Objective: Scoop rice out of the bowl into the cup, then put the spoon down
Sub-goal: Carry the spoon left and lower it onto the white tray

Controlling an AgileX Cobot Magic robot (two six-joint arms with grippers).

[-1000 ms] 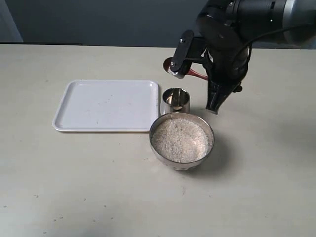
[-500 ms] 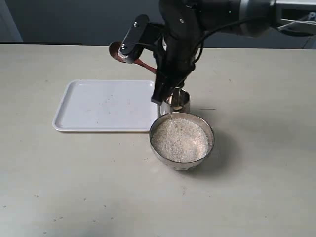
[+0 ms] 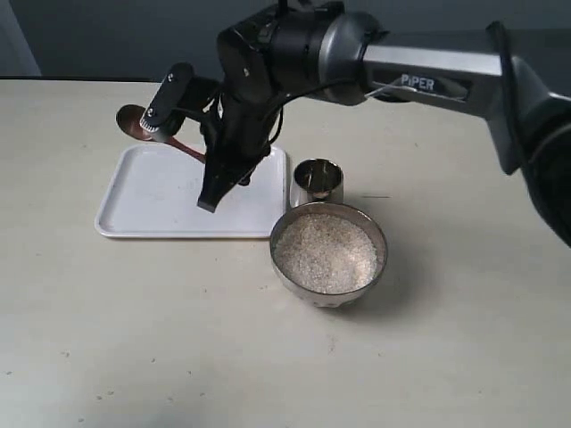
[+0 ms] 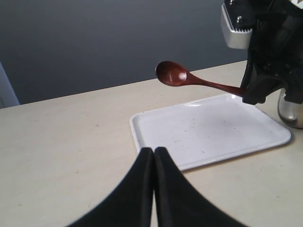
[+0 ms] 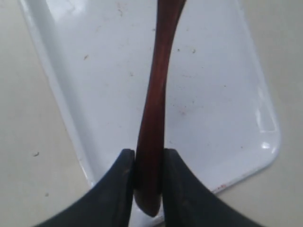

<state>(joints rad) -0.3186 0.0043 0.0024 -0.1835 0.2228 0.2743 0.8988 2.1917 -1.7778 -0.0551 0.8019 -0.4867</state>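
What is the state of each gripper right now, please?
Left gripper: closed, holding nothing.
Right gripper: closed on the handle of the wooden spoon.

Glossy wooden spoon [image 4: 171, 74], shiny metal bowl [image 3: 308, 292], seemingly plastic tray [image 3: 161, 192].

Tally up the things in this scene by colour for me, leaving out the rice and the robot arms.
Shiny metal: 2, the bowl and the cup
White: 1, the tray
Reddish-brown: 1, the wooden spoon
Total: 4
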